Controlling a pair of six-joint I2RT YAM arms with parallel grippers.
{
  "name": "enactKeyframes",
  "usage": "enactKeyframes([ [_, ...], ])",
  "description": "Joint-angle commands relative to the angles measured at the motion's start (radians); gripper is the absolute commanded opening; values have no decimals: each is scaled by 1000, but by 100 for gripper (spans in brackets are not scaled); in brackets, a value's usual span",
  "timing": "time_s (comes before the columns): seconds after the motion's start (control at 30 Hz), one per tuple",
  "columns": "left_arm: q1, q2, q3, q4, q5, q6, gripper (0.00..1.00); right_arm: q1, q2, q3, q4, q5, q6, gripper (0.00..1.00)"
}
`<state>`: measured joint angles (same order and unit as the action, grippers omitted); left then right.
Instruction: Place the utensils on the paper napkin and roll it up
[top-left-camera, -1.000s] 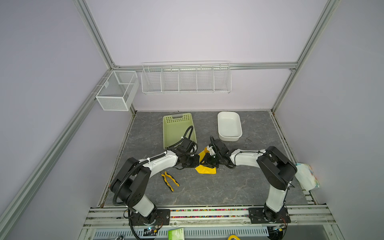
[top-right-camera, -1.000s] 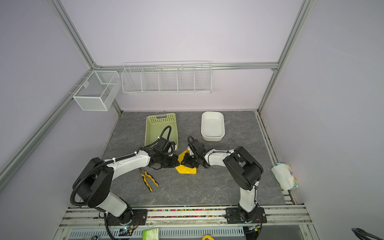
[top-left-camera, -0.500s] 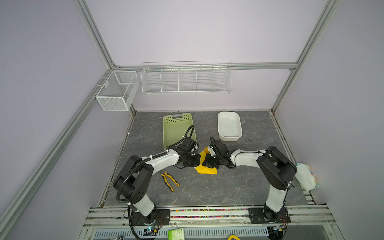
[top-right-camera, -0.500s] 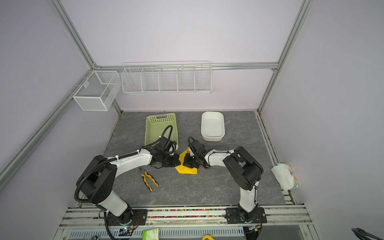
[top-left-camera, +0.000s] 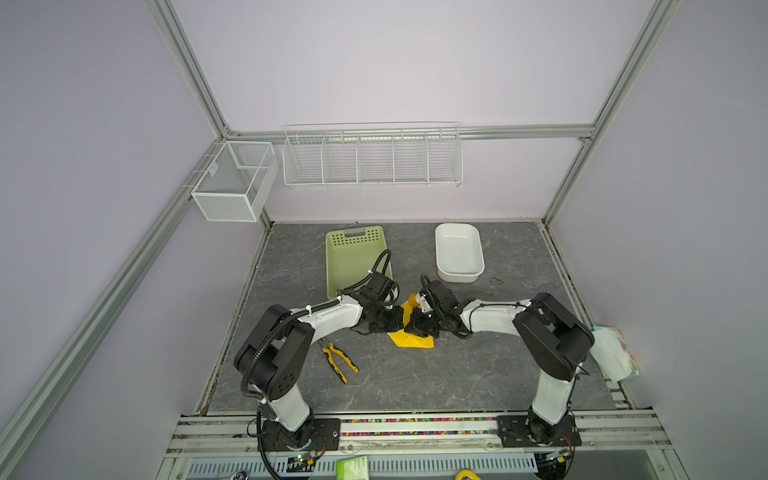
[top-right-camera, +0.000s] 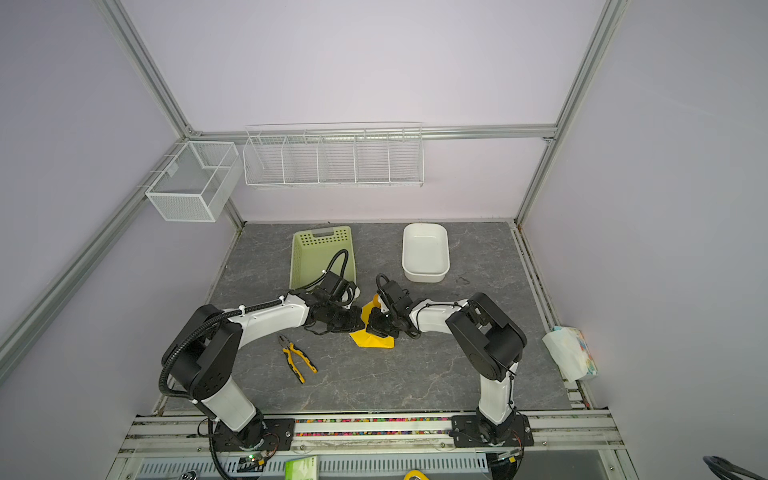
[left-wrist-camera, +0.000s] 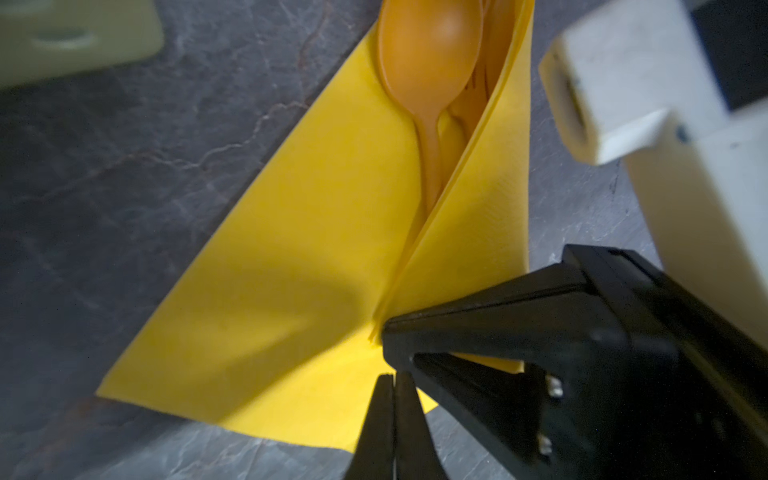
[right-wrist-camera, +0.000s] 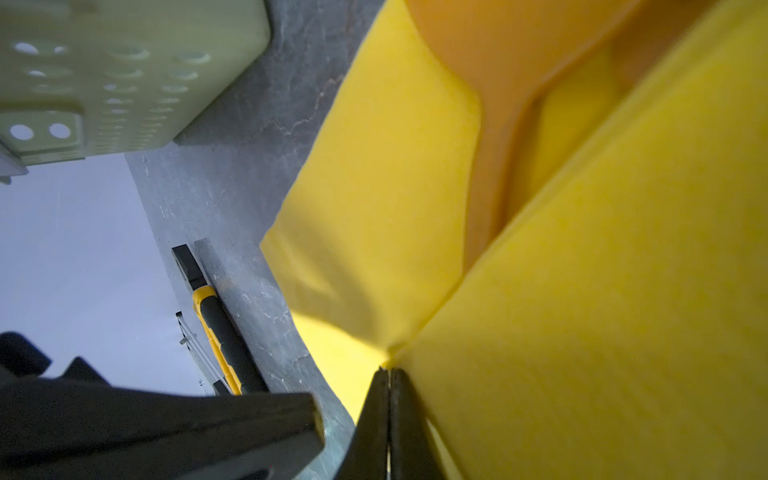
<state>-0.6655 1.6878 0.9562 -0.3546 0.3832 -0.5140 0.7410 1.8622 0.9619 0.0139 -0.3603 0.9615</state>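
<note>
Napkin flap largely hides spoon handle and second utensil.

Robot lab cell: aluminium frame, plain walls, wire rack, base rail.

1. In both top views the whole cell is seen from high above its front edge, tilted down at the table; nearly the same scene is shared.
2. The left wrist view is taken very close, along the left gripper, onto the paper napkin and spoon.
3. The right wrist view is taken even closer, along the right gripper; the paper napkin, green basket and pliers are shared with the top views.
</note>
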Motion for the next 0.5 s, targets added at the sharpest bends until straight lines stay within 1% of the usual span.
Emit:
enactKeyframes([
  [0.0, 6, -46, -53, 73, 51, -19, 0, -5, -24, -20, 3, -5, 16, 7],
  [0.2, -14, -85, -175, 221, 141, -104, 0, -8, 5, -30, 58, -36, 43, 7],
  [0.37, -63, -75, -222, 314, 151, -162, 0, -10, 24, -40, 95, -54, 61, 7],
  [0.47, -68, -50, -258, 427, 183, -230, 0, -10, 35, -51, 124, -71, 74, 7],
])
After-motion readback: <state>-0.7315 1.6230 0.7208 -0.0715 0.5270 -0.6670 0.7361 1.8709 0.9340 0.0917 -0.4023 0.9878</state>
